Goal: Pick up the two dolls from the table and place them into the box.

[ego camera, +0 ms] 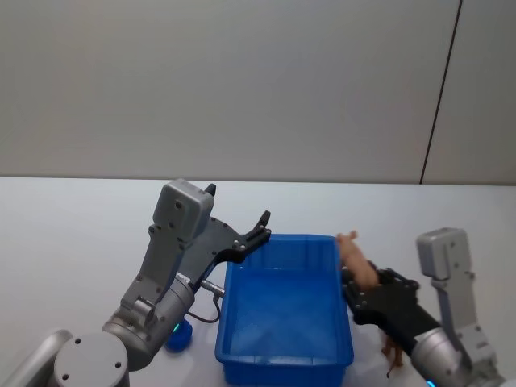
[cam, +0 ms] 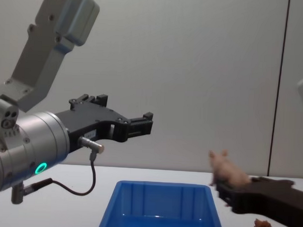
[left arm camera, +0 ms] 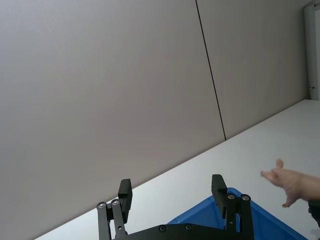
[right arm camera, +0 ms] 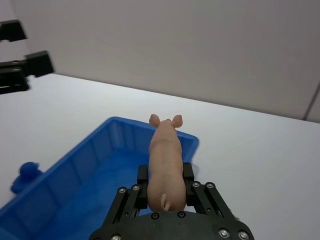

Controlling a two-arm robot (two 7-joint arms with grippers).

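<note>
Gripping the pale pink doll (right arm camera: 165, 150) around its rear half, the right pincer (right arm camera: 165, 176) is closing both fingers on the doll's flanks and holding it clear of the tabletop (ego camera: 72, 234), in the air at about 2 o'clock of the blue box (ego camera: 282, 371), right by the box's right rim. The doll is pointing its head and ears away from the robot. The dark brown doll (ego camera: 392, 355) is lying on the tabletop at about 4 o'clock of the box, just beside its right wall and partly under the right arm. The left pincer (left arm camera: 171, 187) is hanging in the air at about 10 o'clock of the box, above its far left corner, with its fingers standing wide apart and gripping nothing. A small blue object (ego camera: 179, 337) is sitting on the tabletop at about 8 o'clock of the box, near its left wall; what it is cannot be told.
</note>
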